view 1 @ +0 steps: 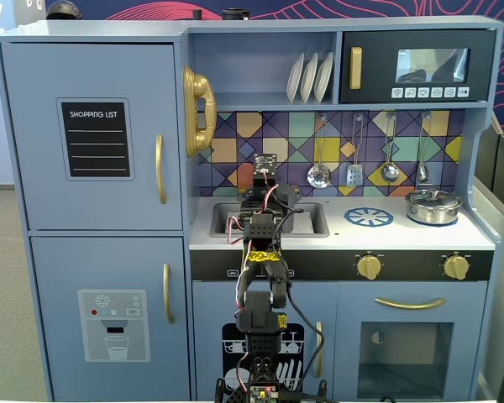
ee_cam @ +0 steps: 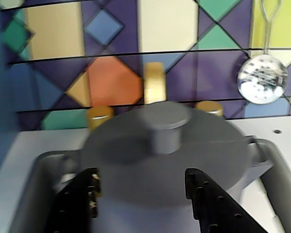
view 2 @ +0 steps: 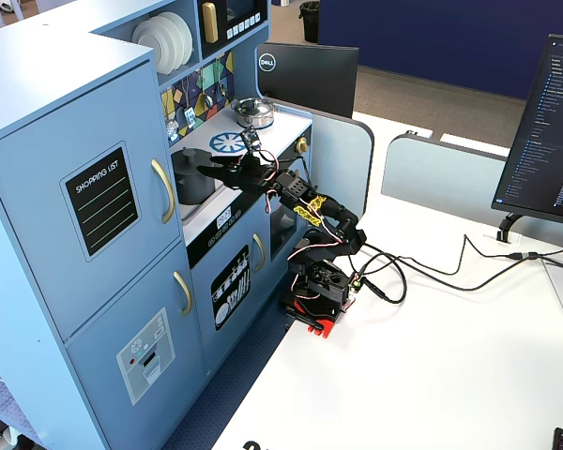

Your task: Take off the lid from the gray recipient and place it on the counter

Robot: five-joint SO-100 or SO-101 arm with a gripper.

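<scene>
Fingers (ee_cam: 82,199) of mine stand spread apart in the wrist view, black and studded, one low at the left and the other low at the right, with the gray recipient (ee_cam: 233,170) between them. My gripper (ee_cam: 143,194) holds nothing; I cannot tell whether either finger touches the pot's wall. The lid (ee_cam: 155,145) sits flat on top of the recipient, its small round knob (ee_cam: 165,128) upright at the centre and just beyond my fingertips. The pot stands inside the sink recess (ee_cam: 281,160), whose gray rim shows at the left and right edges of that view. Three gold tap pieces (ee_cam: 153,82) rise on the far side of the pot, against the coloured tile backsplash (ee_cam: 111,80). A perforated steel skimmer (ee_cam: 262,80) hangs on that wall at the far right.

In a fixed view from the front, my arm (view 1: 265,252) reaches up over the near edge of the counter (view 1: 403,237) into the sink, hiding the pot. To the right on the white worktop lie the blue-and-white burner print (view 1: 369,217) and, further right, the shiny steel pot (view 1: 433,206) with its own lid on. In a fixed view from the side, my gripper (view 2: 211,169) is at the sink, near the dark pot (view 2: 195,183).
</scene>
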